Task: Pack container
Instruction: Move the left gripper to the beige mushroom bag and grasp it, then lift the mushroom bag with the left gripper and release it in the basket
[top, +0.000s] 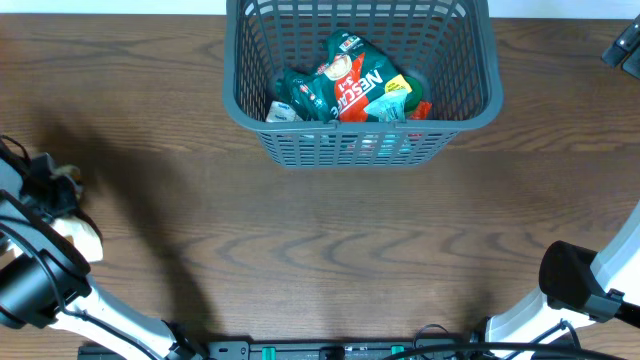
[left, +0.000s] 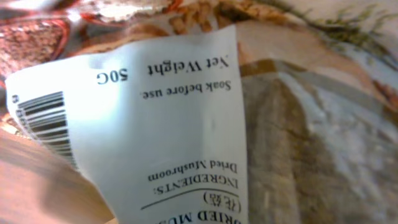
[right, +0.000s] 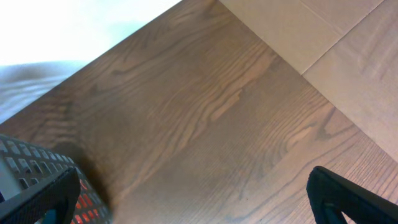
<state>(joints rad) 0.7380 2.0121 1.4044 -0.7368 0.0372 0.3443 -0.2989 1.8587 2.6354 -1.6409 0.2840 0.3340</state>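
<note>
The dark wood-grain table (top: 320, 250) bore the grey lattice basket (top: 350, 150) at its far middle, with a Nescafé pack (top: 355, 85) inside. Well left of the basket, the left gripper (top: 60, 190) was clamped on a dried mushroom packet (left: 186, 124), whose label was legible only from the left wrist. Right of the basket, the right gripper (right: 193, 193) gaped wide. Only its wrist view showed pale boards (right: 348, 50) beyond the table.

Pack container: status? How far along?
Done: several packets, a green Nescafe packet on top, lie in the container. In hand: the left gripper looks shut on a dried mushroom packet at the left edge of the table, away from the container. Left: carry it over and drop it in. The right gripper is open and holds nothing.
</note>
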